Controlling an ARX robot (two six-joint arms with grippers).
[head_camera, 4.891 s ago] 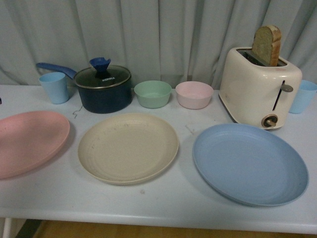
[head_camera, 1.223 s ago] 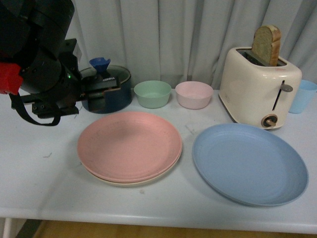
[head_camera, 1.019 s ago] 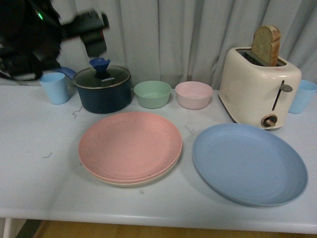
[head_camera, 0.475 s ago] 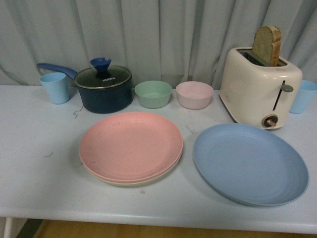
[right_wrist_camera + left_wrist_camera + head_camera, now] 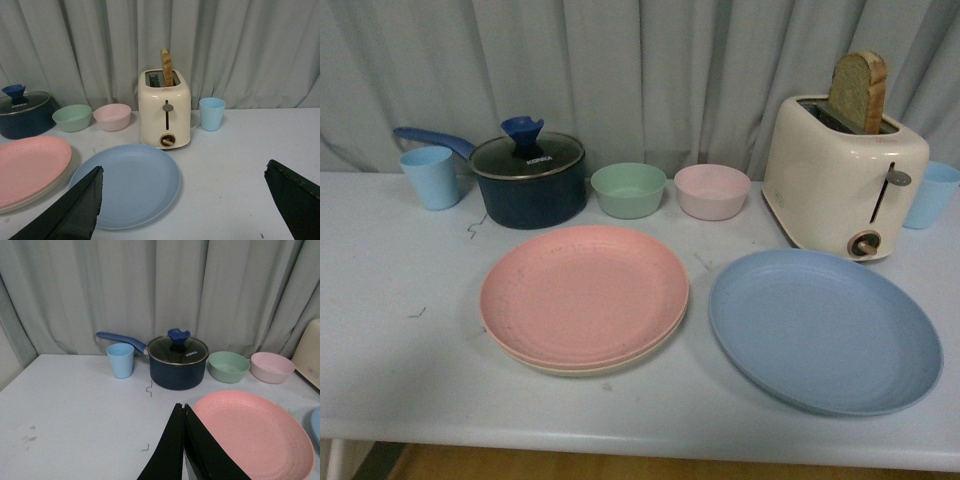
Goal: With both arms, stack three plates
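3 plates lie on the white table (image 5: 400,350), and 2 of them are already stacked. In the lower centre of the front view the pink plate (image 5: 582,292) sits on top of the beige plate (image 5: 585,369), of which we see only a thin cream rim under the pink one's near edge. The blue plate (image 5: 823,330) lies flat by itself in the lower right of that frame, just beside the pair, with a narrow strip of table between the rims.

Behind the plates, toward the upper left, stands a dark blue pot (image 5: 530,195) with a glass lid, and a light blue cup (image 5: 430,177) is at its left. A green bowl (image 5: 628,190) and a pink bowl (image 5: 712,192) sit side by side in the middle. At the upper right a cream toaster (image 5: 840,185) holds 1 bread slice (image 5: 860,90) upright in its slot, and a second blue cup (image 5: 932,195) is half cut off at the frame's edge.

We see neither arm in the front view. In the left wrist view the left gripper (image 5: 183,412) has its 2 black fingers pressed together with nothing between them, above the table close to the pink plate's rim. In the right wrist view the right gripper (image 5: 184,169) is spread wide and empty, with the blue plate lying beyond it.
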